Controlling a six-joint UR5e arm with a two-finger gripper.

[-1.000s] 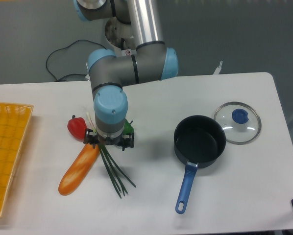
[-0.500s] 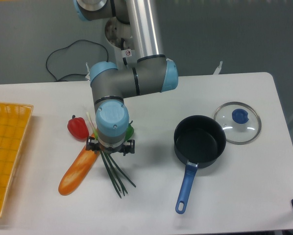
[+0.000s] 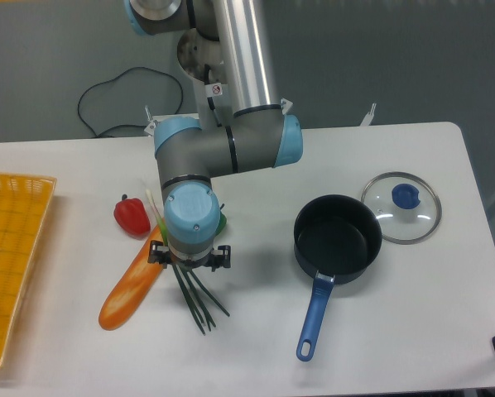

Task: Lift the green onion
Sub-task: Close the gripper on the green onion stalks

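Observation:
The green onion (image 3: 199,299) lies on the white table between a baguette and the pot. Its dark stalks fan out toward the front, and its pale end (image 3: 151,202) pokes out behind the arm. My gripper (image 3: 188,258) points straight down over the middle of the stalks, hiding that stretch. Black finger parts (image 3: 156,251) show on either side of the wrist, spread apart across the stalks, so it looks open. Whether the fingers touch the onion is hidden.
A baguette (image 3: 133,285) lies just left of the stalks, with a red pepper (image 3: 132,215) behind it. A green pepper (image 3: 221,222) peeks out beside the wrist. A dark pot (image 3: 337,236) with a blue handle and a glass lid (image 3: 401,205) sit to the right. A yellow basket (image 3: 12,256) is at the far left.
The gripper has shifted slightly toward the front along the stalks and appears lower over them. The onion and the other objects have stayed in place.

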